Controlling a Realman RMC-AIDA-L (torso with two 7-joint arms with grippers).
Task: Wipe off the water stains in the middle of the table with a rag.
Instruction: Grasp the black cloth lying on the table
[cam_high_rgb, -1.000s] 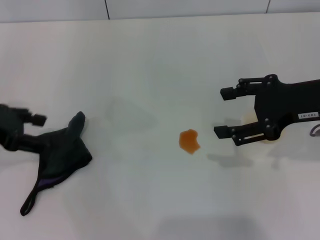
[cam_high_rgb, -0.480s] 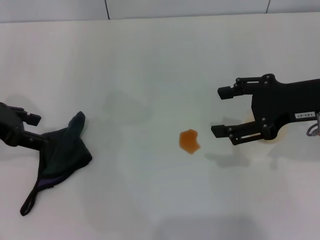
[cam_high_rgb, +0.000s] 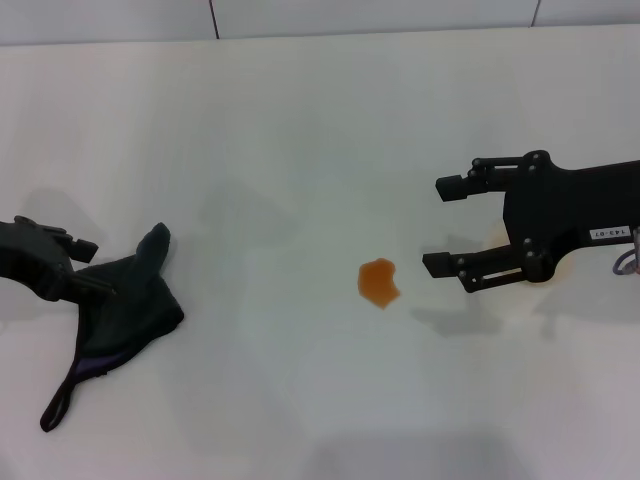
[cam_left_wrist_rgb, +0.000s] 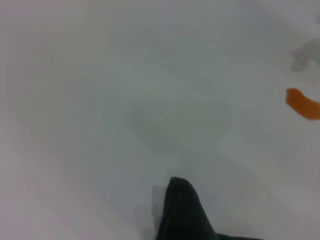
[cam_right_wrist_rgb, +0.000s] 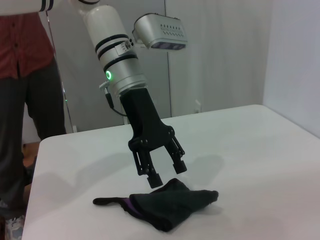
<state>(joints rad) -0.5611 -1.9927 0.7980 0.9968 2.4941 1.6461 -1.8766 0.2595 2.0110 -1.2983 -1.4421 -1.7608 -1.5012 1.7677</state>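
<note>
Your left claw (cam_high_rgb: 85, 265) is coming down just above the rag (cam_high_rgb: 125, 310), fingers apart, not yet clamped; the right claw (cam_high_rgb: 445, 226) hangs spread beside the water stains (cam_high_rgb: 379, 283).

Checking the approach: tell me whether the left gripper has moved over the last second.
Yes. The left gripper has shifted toward the soft black rag, closer to the small orange blotch than before.

1. The black left gripper (cam_high_rgb: 88, 264) has moved in over the near edge of the crumpled black cloth rag (cam_high_rgb: 125, 305), its jaws apart.
2. The black right gripper (cam_high_rgb: 442, 226) has stayed still.
</note>
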